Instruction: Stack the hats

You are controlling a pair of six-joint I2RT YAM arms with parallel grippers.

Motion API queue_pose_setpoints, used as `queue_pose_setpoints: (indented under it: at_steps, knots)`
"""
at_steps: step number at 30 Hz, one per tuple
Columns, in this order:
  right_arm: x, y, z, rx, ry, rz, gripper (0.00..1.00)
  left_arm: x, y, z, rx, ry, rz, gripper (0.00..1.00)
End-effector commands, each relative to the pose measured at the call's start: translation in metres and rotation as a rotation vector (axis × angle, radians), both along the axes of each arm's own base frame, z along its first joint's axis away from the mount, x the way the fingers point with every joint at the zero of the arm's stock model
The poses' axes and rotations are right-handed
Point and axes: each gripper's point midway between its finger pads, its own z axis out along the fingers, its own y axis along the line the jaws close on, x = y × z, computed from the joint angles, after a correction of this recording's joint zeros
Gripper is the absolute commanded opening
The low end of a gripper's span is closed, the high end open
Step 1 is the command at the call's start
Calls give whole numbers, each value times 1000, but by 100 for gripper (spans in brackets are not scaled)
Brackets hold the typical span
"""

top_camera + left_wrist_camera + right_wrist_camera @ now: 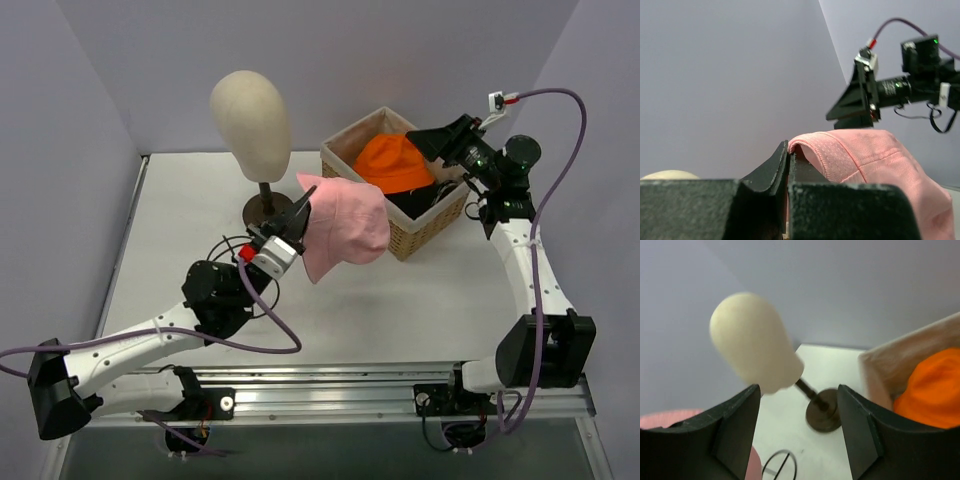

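Tabletop [180, 210]: white; it carries the basket and the mannequin stand.
Wicker basket [428, 235]: at the far right; it holds the orange hat, which lies on a dark cloth [425, 200].
Mannequin head [250, 120]: cream, bare, upright on its dark stand.
Pink bucket hat [345, 228]: in the air between the head and the basket, hanging limp. I judge it light and soft; the brim edge is the best place to take hold.
Orange bucket hat [392, 163]: in the basket, probably just as soft.
Left claw [788, 156]: pressed together on the pink brim.
Right claw [799, 432]: spread, empty, above the basket.
Count: one pink hat, one orange hat, one dark cloth, maybe a cap; one basket, one head, two claws.
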Motion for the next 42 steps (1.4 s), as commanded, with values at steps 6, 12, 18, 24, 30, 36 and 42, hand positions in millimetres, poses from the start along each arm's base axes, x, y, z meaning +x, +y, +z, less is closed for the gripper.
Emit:
queue_pose_setpoints:
  at_steps: [6, 12, 18, 24, 30, 36, 42]
  knots:
    - [-131, 66, 29, -56, -266, 298, 62, -23, 46, 23, -71, 23, -10, 2]
    - [-188, 118, 24, -126, -346, 425, 62, -34, 65, 25, -102, 40, -26, 2]
    - [-215, 139, 17, -130, -357, 458, 62, -34, 73, 18, -116, 56, -14, 2]
    - [-217, 162, -6, -219, -315, 451, 60, -32, 77, 19, -126, 62, 5, 2]
    - [-217, 166, -17, -219, -285, 425, 52, -31, 82, 17, -134, 62, 26, 2]
    - [-209, 171, -1, -189, -281, 388, 2, -26, 89, 4, -125, 85, 75, 2]
    - [-192, 197, 32, -253, -280, 361, 0, -16, 131, -15, -209, 165, 225, 2]
